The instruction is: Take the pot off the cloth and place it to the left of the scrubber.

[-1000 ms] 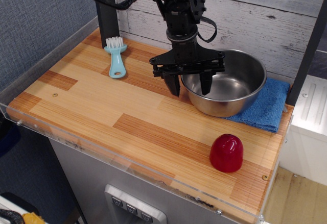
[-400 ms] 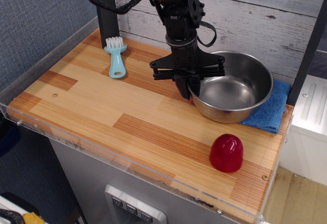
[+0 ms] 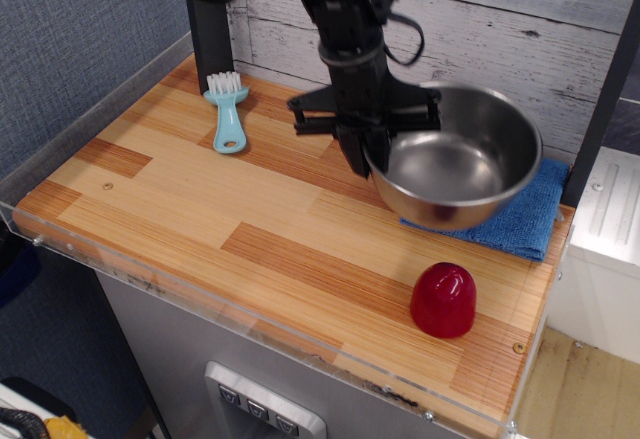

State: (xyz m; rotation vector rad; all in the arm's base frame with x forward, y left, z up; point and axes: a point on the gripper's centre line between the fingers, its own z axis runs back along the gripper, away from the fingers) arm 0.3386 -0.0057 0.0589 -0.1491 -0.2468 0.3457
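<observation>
The pot (image 3: 455, 164), a large shiny steel bowl, hangs tilted above the blue cloth (image 3: 520, 214) at the table's right rear. My gripper (image 3: 368, 159) is shut on the pot's left rim, holding it lifted off the cloth. The scrubber (image 3: 229, 111), light blue with white bristles, lies on the wood at the back left, well to the left of the gripper.
A small red dome (image 3: 443, 299) stands on the wooden table (image 3: 200, 209) near the front right. A white plank wall (image 3: 520, 29) runs behind. A dark post (image 3: 207, 19) stands behind the scrubber. A clear lip edges the table front.
My gripper closed on the pot's left rim and lifted it; the pot rose off the cloth and tilted, and the cloth shows more beneath it.
</observation>
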